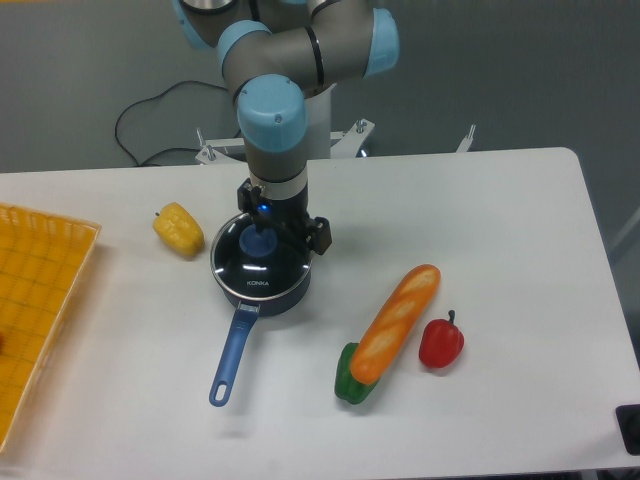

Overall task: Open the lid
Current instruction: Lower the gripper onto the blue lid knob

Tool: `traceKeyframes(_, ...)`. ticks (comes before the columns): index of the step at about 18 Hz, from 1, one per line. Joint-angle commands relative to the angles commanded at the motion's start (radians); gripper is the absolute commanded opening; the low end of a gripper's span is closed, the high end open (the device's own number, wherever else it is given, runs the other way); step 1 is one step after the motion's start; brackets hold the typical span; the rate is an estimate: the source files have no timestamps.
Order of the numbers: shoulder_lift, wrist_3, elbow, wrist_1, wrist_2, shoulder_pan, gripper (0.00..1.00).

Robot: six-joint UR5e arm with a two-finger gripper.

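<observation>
White table (500,220) — pincer (268,232) poised over the lid (260,268), on its saucepan (240,325).

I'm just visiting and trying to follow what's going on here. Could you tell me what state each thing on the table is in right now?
lid: closed, sitting on the saucepan
saucepan: upright, handle toward the table's front edge
tool: above the lid's back edge; open
bread loaf: lying with one end on the green pepper
green pepper: partly under the loaf
red pepper: beside the loaf
yellow pepper: beside the saucepan
</observation>
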Motion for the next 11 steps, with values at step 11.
traceKeyframes(11,-0.009,-0.049,-0.023,0.009,0.002,-0.037,1.00)
